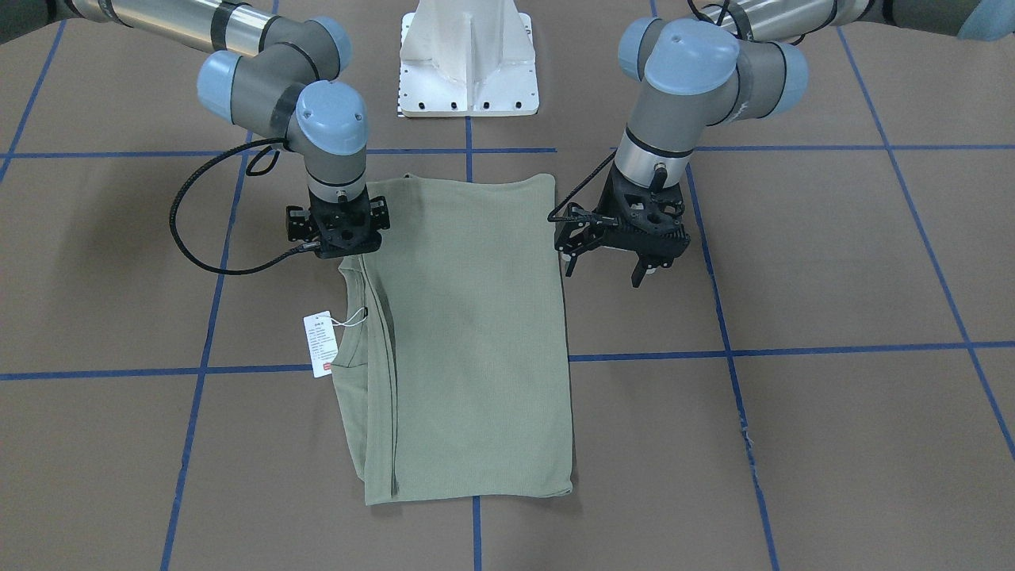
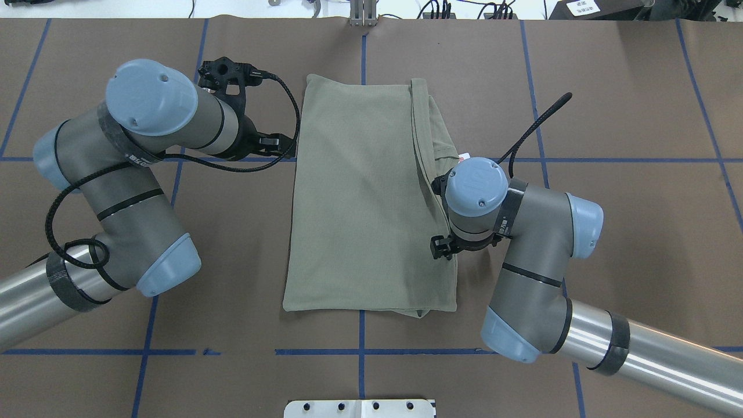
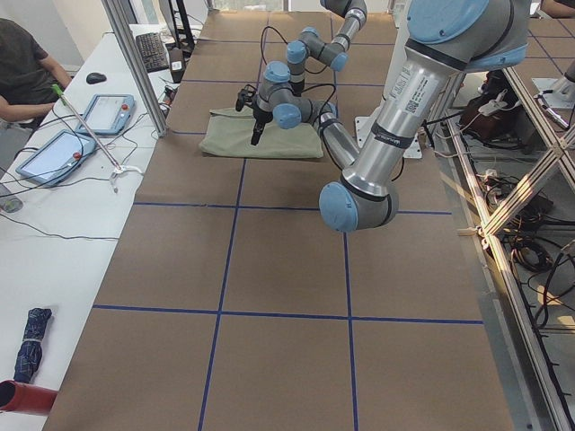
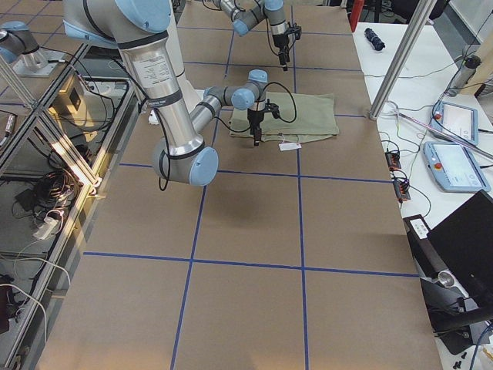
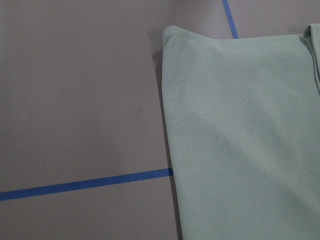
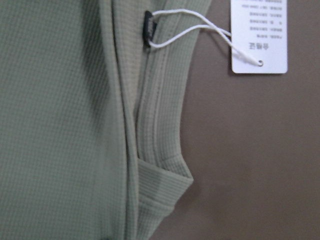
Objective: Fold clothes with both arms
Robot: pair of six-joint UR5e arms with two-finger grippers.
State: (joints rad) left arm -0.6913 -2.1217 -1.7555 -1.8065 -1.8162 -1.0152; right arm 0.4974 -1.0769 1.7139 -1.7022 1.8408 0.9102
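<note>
The sage-green knit shirt (image 1: 468,333) lies flat on the brown worktop (image 1: 793,444), folded into a long rectangle, ribbed collar (image 6: 160,115) and white hang tag (image 1: 320,343) on my right side. My left jaws stand wide, holding nothing, just beside the opposite edge. My right jaws hang over the collar-side edge; open or closed, I cannot tell.
</note>
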